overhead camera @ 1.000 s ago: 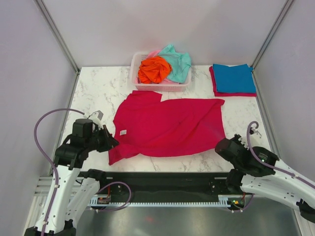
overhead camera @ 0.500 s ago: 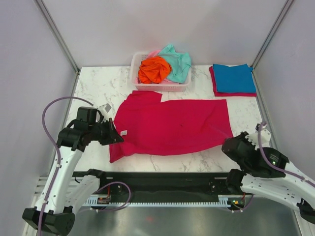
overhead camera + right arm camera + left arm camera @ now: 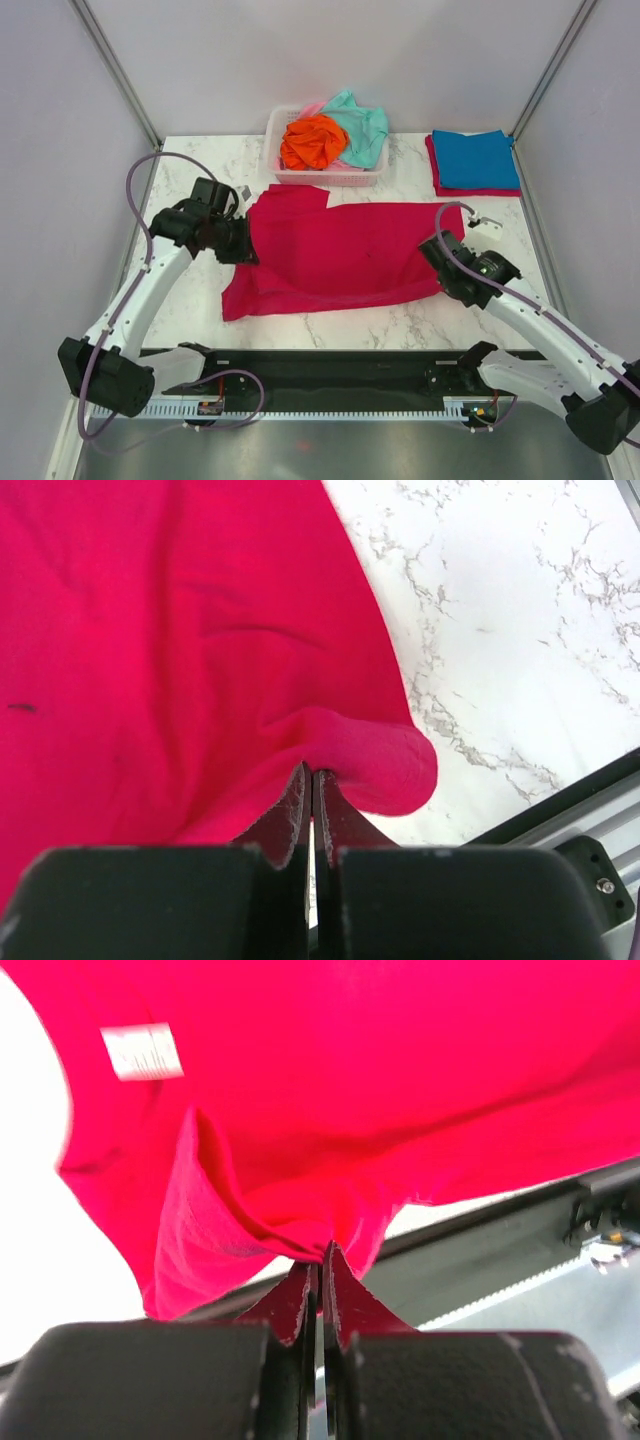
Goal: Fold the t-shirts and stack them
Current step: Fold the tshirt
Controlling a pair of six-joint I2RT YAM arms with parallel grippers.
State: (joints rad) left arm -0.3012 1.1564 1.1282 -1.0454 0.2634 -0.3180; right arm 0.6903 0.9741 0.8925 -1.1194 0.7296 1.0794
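Observation:
A crimson red t-shirt (image 3: 340,255) lies spread across the middle of the table. My left gripper (image 3: 240,248) is shut on its left edge, the cloth pinched between the tips (image 3: 322,1252) and lifted, with a white label (image 3: 142,1051) showing. My right gripper (image 3: 437,262) is shut on the shirt's right edge (image 3: 312,770), a fold of cloth bulging over the tips. An orange t-shirt (image 3: 312,141) and a mint-teal t-shirt (image 3: 362,128) lie bunched in the basket. A folded blue t-shirt (image 3: 474,159) lies on a folded red one at the back right.
A light pink slatted basket (image 3: 328,177) stands at the back centre, just behind the red shirt. The black rail (image 3: 330,368) runs along the near edge. Bare marble table (image 3: 195,180) shows at the left and right (image 3: 520,660).
Both grippers have moved away from the near edge toward the back, carrying the shirt's left and right edges with them. The shirt now looks narrower front to back.

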